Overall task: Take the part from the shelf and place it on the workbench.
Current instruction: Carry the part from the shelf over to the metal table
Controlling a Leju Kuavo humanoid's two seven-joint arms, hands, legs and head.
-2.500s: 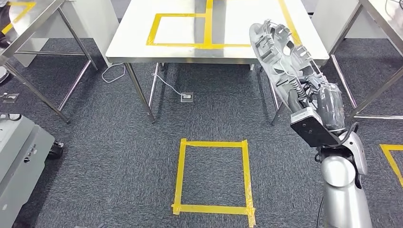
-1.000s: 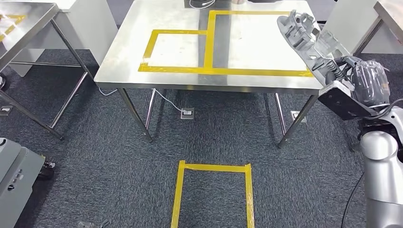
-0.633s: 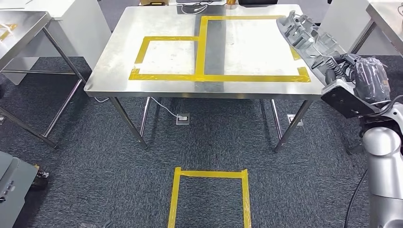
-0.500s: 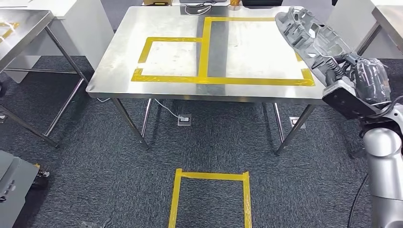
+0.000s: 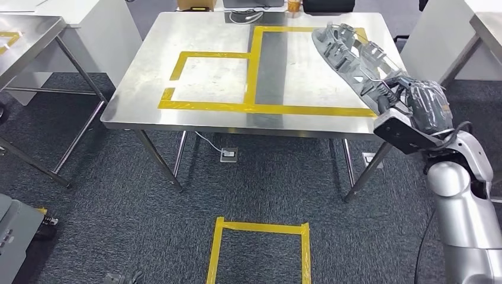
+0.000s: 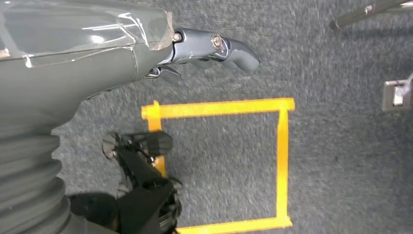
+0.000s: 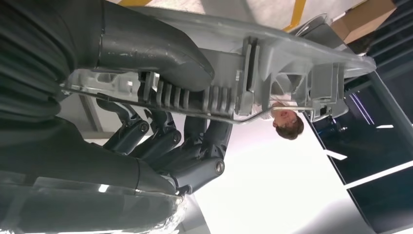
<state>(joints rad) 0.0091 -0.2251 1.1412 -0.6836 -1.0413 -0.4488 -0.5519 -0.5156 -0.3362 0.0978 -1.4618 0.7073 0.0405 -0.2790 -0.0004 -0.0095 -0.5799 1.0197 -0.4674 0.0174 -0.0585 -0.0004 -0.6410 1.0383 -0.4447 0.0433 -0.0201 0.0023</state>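
Grey plastic, the part hangs above the counter, over the right side of its big taped rectangle. Your right hand clamps its near end, fingers wrapped tight (left hand hangs empty, fingers loosely apart). Lower it flat inside that rectangle before you let go.

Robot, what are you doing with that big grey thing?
The robot's right hand holds a long grey plastic part and has it raised over the right side of the steel workbench, above the bigger yellow tape box. The part is not yet set down; the fingers are wrapped around it. The left hand hangs by the robot's side over the carpet, holding nothing.
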